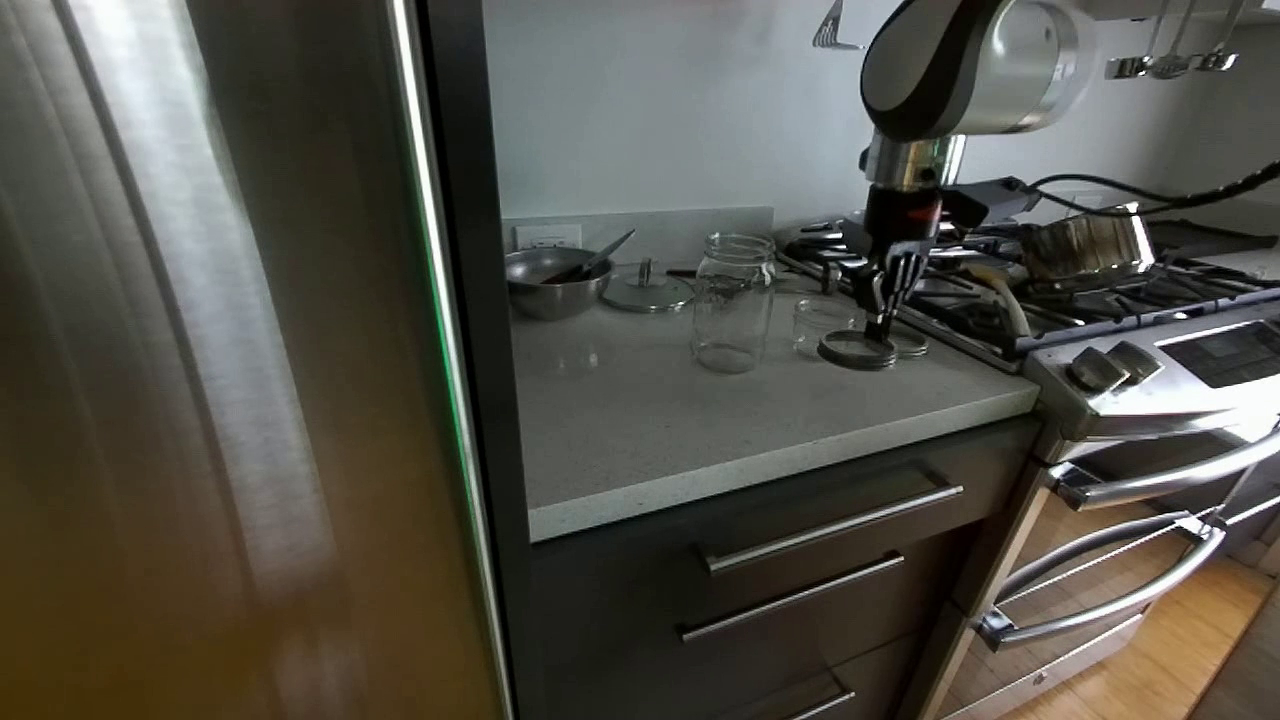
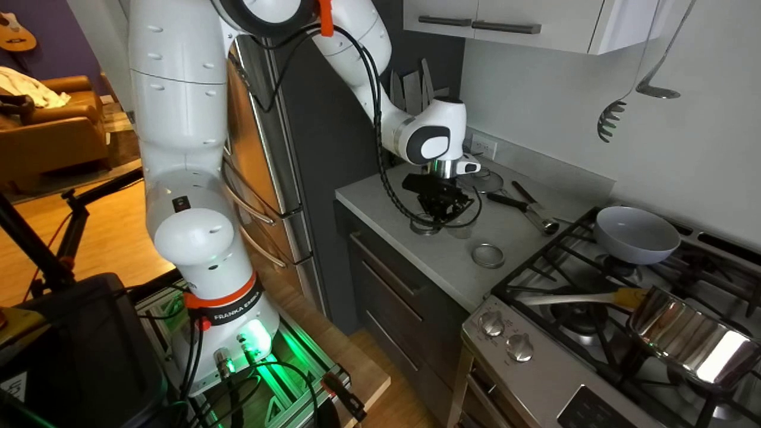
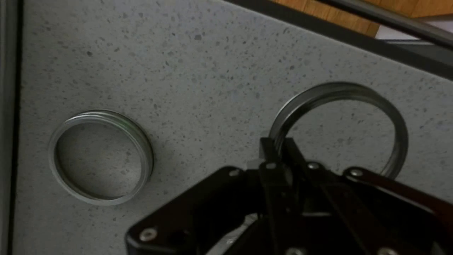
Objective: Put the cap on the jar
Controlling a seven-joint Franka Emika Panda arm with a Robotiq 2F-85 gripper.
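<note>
The cap (image 3: pixel 341 90) is a round grey metal ring; the counter shows through its middle. My gripper (image 3: pixel 278 147) is shut on one side of its rim, one finger inside and one outside. In an exterior view the gripper (image 1: pixel 880 330) points down, and the cap (image 1: pixel 850 361) hangs at or just above the counter; I cannot tell if it touches. The cap also shows under the gripper in an exterior view (image 2: pixel 423 230). The jar (image 1: pixel 733 310) is tall clear glass, upright and open-mouthed, left of the cap there. The arm hides it in the opposite exterior view.
A similar metal ring (image 3: pixel 101 202) lies on the counter (image 3: pixel 198 71), also in an exterior view (image 2: pixel 488 257). A short glass (image 1: pixel 815 330) stands between jar and gripper. A metal bowl (image 1: pixel 555 295) and glass lid (image 1: pixel 645 295) sit behind. The stove (image 2: pixel 505 345) and fridge (image 1: pixel 250 350) flank the counter.
</note>
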